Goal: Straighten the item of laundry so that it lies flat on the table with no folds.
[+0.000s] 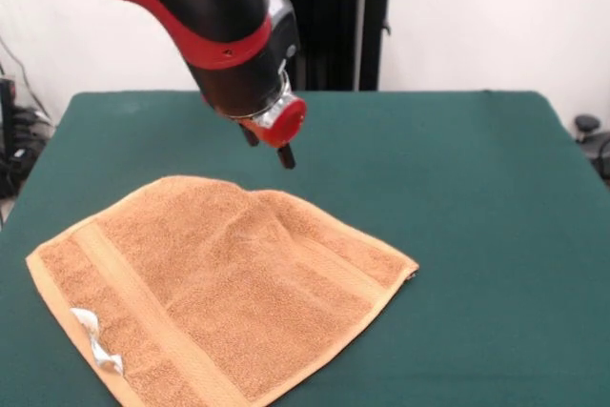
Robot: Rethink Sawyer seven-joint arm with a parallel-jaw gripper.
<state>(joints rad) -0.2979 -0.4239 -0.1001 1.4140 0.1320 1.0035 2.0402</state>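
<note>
Looking at: you had the towel [224,288] low and left on the green table [457,197].
Towel shape: it was spread out, but its far corner looked tucked under, so that edge was round with a soft bump.
Tag: a small white tag [95,338] stuck out near the left edge.
Band: a smooth stripe ran along the left side.
Gripper: your gripper [272,148] hung just above the far edge of the towel and touched nothing.
Fingers: you could see two dark tips poking down a little apart, holding nothing.
How it feels: I think the towel was light, soft and floppy, not slippery.
Where to grab: you would do best to pinch the tucked far corner by its hem and pull it away from the middle.
</note>
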